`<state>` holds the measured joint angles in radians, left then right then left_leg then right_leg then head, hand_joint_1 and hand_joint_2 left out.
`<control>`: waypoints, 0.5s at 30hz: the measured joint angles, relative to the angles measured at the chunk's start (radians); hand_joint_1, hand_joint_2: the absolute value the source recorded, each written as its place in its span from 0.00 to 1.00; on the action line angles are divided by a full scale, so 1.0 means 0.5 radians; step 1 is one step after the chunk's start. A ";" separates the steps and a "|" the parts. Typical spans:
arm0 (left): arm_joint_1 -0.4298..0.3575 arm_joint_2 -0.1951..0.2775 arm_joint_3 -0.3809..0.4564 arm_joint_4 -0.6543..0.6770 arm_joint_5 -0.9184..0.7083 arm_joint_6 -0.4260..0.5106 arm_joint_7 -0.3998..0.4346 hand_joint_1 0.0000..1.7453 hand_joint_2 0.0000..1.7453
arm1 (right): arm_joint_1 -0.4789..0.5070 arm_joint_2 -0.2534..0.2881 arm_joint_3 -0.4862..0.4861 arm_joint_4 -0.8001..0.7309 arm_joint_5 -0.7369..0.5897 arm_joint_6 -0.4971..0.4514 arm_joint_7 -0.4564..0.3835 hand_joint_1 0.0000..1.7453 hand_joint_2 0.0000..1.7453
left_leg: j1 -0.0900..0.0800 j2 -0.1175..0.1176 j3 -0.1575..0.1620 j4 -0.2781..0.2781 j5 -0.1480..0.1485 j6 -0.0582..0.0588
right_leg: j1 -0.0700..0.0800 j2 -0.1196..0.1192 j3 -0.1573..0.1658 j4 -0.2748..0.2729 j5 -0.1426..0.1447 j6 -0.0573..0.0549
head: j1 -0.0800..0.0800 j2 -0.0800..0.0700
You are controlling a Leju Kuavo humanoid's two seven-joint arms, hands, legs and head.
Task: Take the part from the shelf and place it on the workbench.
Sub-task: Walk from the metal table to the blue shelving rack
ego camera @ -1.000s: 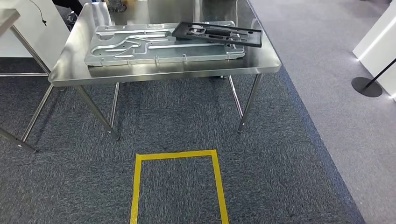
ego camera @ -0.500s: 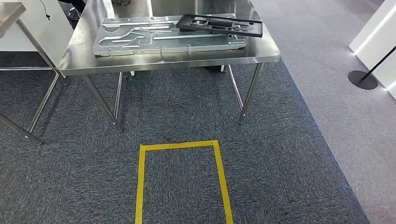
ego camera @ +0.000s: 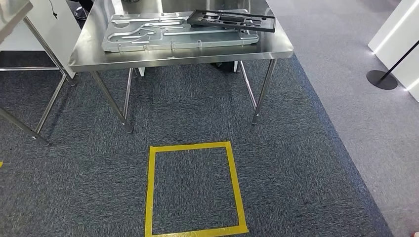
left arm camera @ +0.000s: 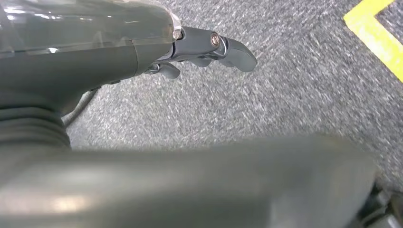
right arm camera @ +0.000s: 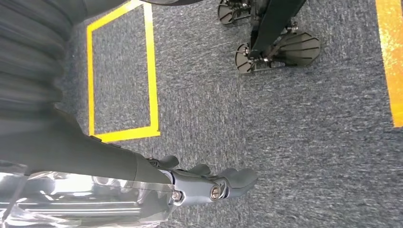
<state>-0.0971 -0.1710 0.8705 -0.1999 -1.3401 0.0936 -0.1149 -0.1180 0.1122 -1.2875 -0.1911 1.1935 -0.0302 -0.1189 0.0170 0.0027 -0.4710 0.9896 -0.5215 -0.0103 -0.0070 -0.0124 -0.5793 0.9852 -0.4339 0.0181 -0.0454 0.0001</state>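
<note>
We saw the black part lying at about one o'clock on the steel desk, its left end resting on a large silver plate — well apart from both hands. On the grey carpet before the desk lay a yellow tape square at six o'clock. The left hand hung over the carpet, fingers loosely extended and holding nothing. The right hand likewise hung empty — fingers apart, above the carpet near another taped square.
</note>
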 joint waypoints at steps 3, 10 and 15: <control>0.001 0.000 0.000 0.000 -0.002 0.007 0.014 0.00 1.00 | 0.001 0.000 0.001 0.000 0.001 0.002 0.000 0.00 0.50 | 0.000 -0.001 -0.016 -0.017 0.004 0.053 | -0.004 0.002 -0.026 0.033 -0.004 0.036 | 0.000 0.000; 0.001 -0.001 -0.001 0.000 -0.017 -0.018 0.054 0.00 1.00 | 0.012 0.003 0.012 0.002 0.022 0.048 0.010 0.00 1.00 | -0.017 0.014 -0.067 -0.011 0.049 0.101 | -0.012 0.012 -0.219 0.572 -0.265 0.060 | 0.000 0.000; 0.000 0.003 -0.078 -0.011 0.076 -0.039 0.102 0.00 1.00 | 0.044 -0.008 0.139 0.002 -0.052 0.116 0.035 0.00 1.00 | -0.030 0.013 -0.077 0.002 0.050 0.076 | 0.012 0.015 0.076 0.019 -0.076 0.000 | 0.000 0.000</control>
<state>-0.0972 -0.1697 0.8317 -0.2056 -1.3019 0.0739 -0.0642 -0.0959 0.1081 -1.2182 -0.1901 1.1677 0.0276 -0.1016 0.0019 0.0091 -0.5094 0.9907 -0.4965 0.0277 -0.0009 -0.0051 -0.5411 0.9945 -0.4718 0.0180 -0.0454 0.0000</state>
